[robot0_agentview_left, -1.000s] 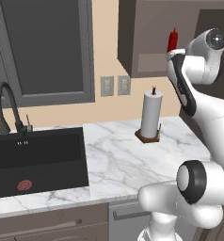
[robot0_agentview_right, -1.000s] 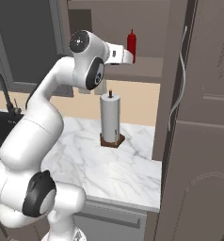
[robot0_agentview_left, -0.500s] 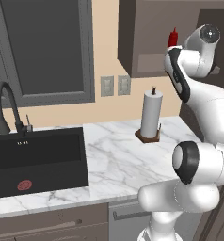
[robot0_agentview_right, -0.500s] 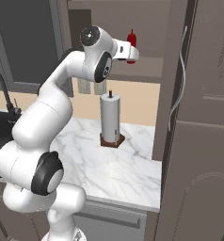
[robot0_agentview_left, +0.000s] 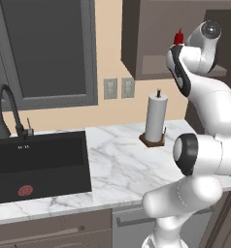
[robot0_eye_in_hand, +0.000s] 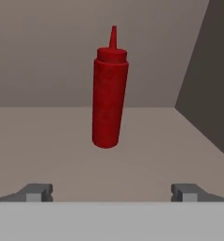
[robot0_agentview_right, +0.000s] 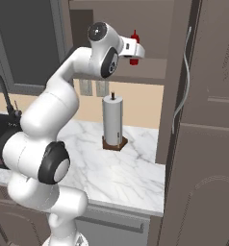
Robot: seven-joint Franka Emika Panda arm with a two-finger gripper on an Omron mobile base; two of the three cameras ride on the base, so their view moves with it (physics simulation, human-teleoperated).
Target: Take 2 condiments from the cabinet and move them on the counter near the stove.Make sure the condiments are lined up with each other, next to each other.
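A slim red squeeze bottle (robot0_eye_in_hand: 109, 94) with a pointed nozzle, one of the condiments, stands upright on the flat shelf of the dark grey-brown cabinet (robot0_agentview_left: 151, 48). My gripper (robot0_eye_in_hand: 111, 192) is open just in front of the bottle, level with its base, with a fingertip on each side and nothing between them. From the right base view the hand (robot0_agentview_right: 135, 50) is raised to the cabinet (robot0_agentview_right: 152, 29) niche and covers the middle of the bottle (robot0_agentview_right: 134, 37). In the left base view only the bottle's red top (robot0_agentview_left: 178, 36) shows above the arm. The stove and the counter beside it are out of view.
A tall white paper-towel roll (robot0_agentview_left: 155, 118) on a wooden base stands on the marble top (robot0_agentview_left: 117, 164) under the cabinet. A black sink (robot0_agentview_left: 35, 162) with a dark faucet (robot0_agentview_left: 8, 111) lies left. A tall brown cabinet door (robot0_agentview_right: 208, 144) closes off the right side.
The arm has straightened upward and carried the hand a little higher and closer to the red bottle in the niche. The jaws have stayed open and the bottle has not moved.
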